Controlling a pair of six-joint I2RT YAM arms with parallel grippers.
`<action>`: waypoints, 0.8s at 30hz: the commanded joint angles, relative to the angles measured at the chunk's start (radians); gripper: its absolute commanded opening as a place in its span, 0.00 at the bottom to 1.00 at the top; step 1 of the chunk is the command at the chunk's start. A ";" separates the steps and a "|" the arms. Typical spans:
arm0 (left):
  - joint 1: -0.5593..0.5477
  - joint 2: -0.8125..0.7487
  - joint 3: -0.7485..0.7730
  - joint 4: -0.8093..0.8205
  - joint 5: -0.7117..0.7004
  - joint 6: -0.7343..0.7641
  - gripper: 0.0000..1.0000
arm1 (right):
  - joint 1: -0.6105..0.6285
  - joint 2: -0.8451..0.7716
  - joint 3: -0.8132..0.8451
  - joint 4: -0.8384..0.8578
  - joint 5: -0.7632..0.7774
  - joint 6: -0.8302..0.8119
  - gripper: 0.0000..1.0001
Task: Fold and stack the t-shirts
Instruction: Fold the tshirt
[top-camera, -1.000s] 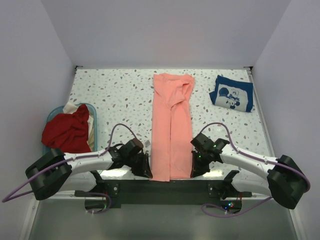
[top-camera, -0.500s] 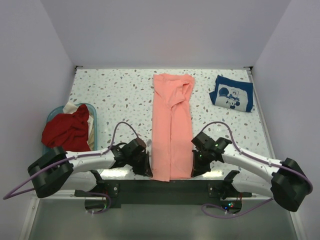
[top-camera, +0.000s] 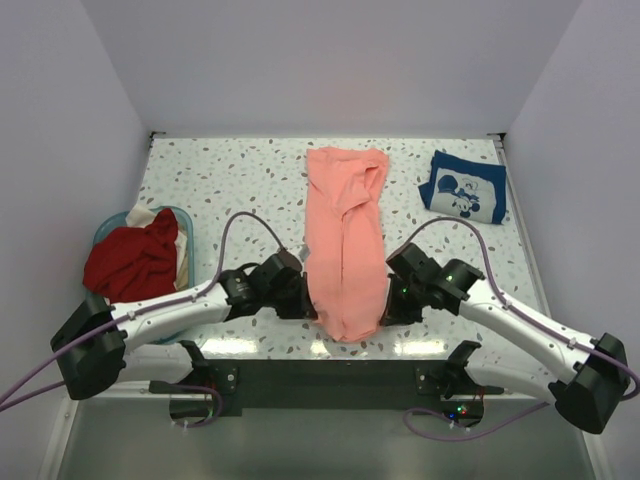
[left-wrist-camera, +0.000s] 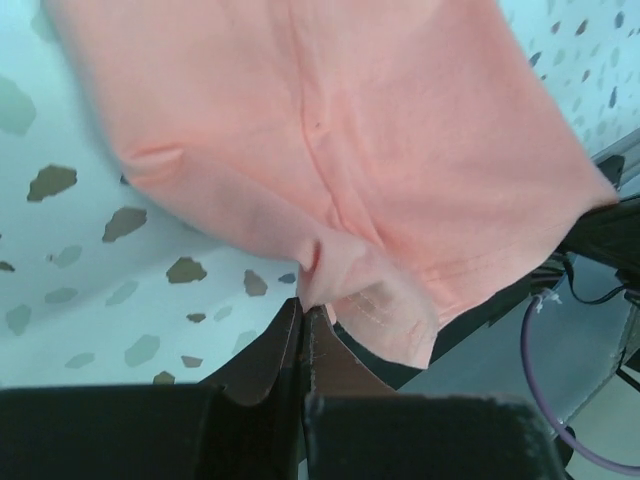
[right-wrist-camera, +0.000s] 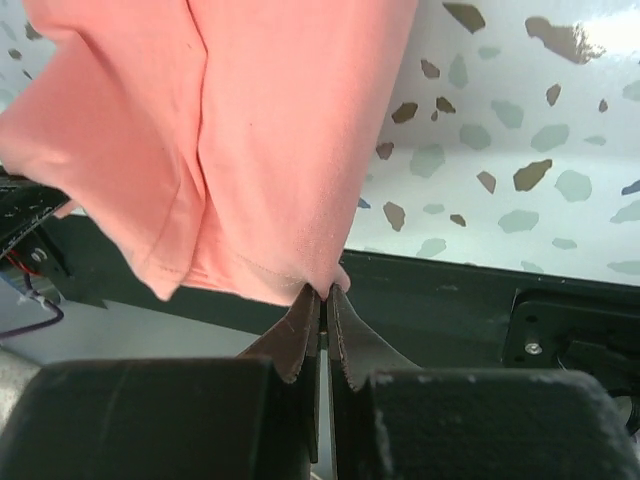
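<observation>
My left end effector (left-wrist-camera: 303, 312) and right end effector (right-wrist-camera: 325, 292) pinched the shirt (top-camera: 345, 240) by its near corners, which I judged best carried forward level together for a square fold.

pink tee (top-camera: 345, 230) hem raised, navy tee (top-camera: 463, 187) folded

White arms (top-camera: 170, 312), black joints (top-camera: 96, 350), purple cables (top-camera: 243, 220)
</observation>
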 joint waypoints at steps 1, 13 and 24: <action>0.017 0.029 0.102 -0.016 -0.058 0.046 0.00 | -0.007 0.043 0.090 -0.024 0.112 0.000 0.00; 0.211 0.187 0.214 0.073 0.041 0.148 0.00 | -0.251 0.257 0.248 0.120 0.099 -0.216 0.00; 0.369 0.437 0.423 0.090 0.112 0.259 0.00 | -0.365 0.598 0.520 0.146 0.094 -0.365 0.00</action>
